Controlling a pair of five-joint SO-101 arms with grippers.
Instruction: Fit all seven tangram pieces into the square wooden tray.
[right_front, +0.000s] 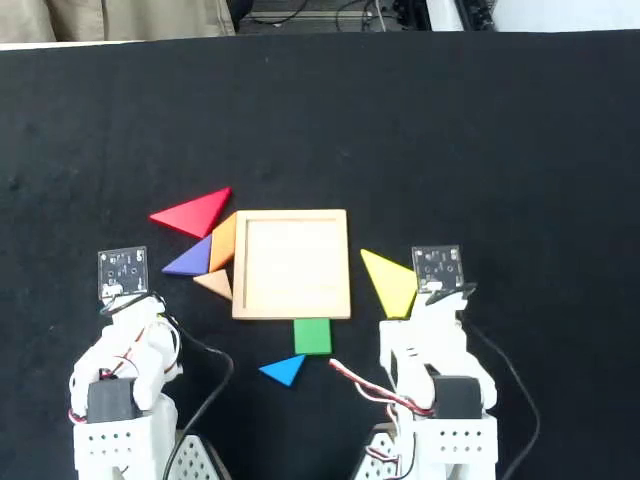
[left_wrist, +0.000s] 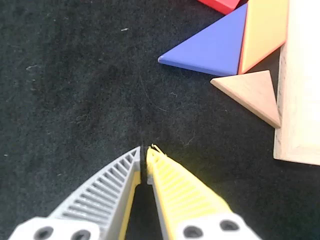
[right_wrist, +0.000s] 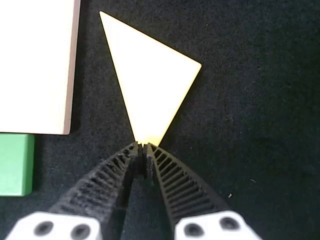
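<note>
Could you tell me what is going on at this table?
Two arms face a tangram puzzle, and nothing is placed yet: the square wooden tray is empty. The red triangle, orange piece, dark blue triangle and tan triangle lie by one side, the green square and light blue triangle by its near edge. The left gripper is shut over black cloth; the right gripper, shut, points at a corner of the yellow triangle.

The tray (right_front: 291, 213) is pale wood, on a black cloth (right_front: 500, 150). Red triangle (right_front: 195, 212), violet-blue triangle (right_front: 190, 262), tan triangle (right_front: 217, 283), yellow triangle (right_front: 392, 281), bright-blue triangle (right_front: 284, 371) — plus an orange piece (right_front: 225, 240) and a green square (right_front: 312, 336). The left gripper (left_wrist: 145, 152) is ribbed grey and yellow — the right gripper (right_wrist: 142, 147) ribbed black.
</note>
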